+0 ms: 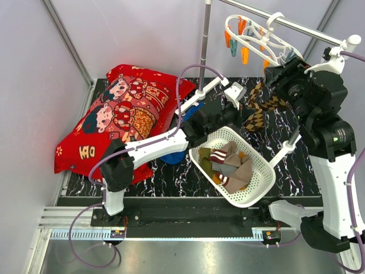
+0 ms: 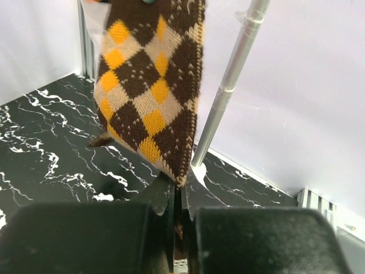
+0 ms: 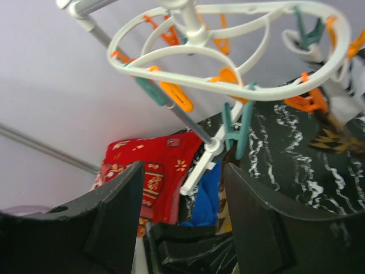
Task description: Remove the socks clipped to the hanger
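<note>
The white round hanger (image 1: 256, 35) hangs from a rail at the top right, with orange and teal pegs; it fills the top of the right wrist view (image 3: 228, 57). A brown checked sock (image 1: 259, 111) dangles from it. In the left wrist view the sock (image 2: 151, 85) hangs straight down and its tip sits between the fingers. My left gripper (image 2: 178, 191) is shut on that tip; it also shows in the top view (image 1: 238, 117). My right gripper (image 3: 182, 211) is open and empty just below the hanger, near a teal peg (image 3: 236, 128). Several socks (image 1: 228, 162) lie in the basket.
A white perforated basket (image 1: 259, 182) sits at the front centre under the left arm. A red printed cushion (image 1: 120, 117) lies on the left, with a blue cloth (image 1: 177, 154) beside it. The stand's pole (image 1: 204, 45) and rail (image 1: 296, 25) cross the back.
</note>
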Robot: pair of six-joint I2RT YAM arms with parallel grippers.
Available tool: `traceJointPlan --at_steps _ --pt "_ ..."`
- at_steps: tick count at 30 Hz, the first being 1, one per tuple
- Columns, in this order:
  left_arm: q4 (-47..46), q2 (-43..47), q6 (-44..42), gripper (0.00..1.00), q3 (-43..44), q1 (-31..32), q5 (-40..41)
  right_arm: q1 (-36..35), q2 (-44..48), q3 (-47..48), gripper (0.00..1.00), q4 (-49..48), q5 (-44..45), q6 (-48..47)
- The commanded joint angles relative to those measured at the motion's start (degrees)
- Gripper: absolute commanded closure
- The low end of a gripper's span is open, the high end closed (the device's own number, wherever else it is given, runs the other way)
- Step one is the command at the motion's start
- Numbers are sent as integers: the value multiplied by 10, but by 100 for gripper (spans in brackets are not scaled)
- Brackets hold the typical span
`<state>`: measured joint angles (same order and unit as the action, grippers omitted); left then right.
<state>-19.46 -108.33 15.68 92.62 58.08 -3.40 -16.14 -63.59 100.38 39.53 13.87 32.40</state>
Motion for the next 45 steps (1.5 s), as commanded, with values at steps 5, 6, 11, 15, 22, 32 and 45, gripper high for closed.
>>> traceJointPlan --at_steps 5,6,11,15,22,32,45 --pt "-30 46 -34 100 -18 20 79 -3 -78 117 35 110 120 -61" --pt "-30 47 -40 100 -18 23 87 -2 -94 138 35 120 123 -64" --pt "-38 51 -63 100 -26 32 118 -2 -132 170 36 145 122 -75" --pt "-40 50 -72 100 -25 34 121 -2 -147 174 37 147 107 -85" --pt "-42 44 -78 100 -24 38 126 -2 -163 180 39 150 117 -99" --pt "-37 35 -84 100 -5 44 129 -3 -181 192 42 151 126 -106" --pt "-31 29 -88 100 5 48 132 -8 -195 182 45 130 119 -110"
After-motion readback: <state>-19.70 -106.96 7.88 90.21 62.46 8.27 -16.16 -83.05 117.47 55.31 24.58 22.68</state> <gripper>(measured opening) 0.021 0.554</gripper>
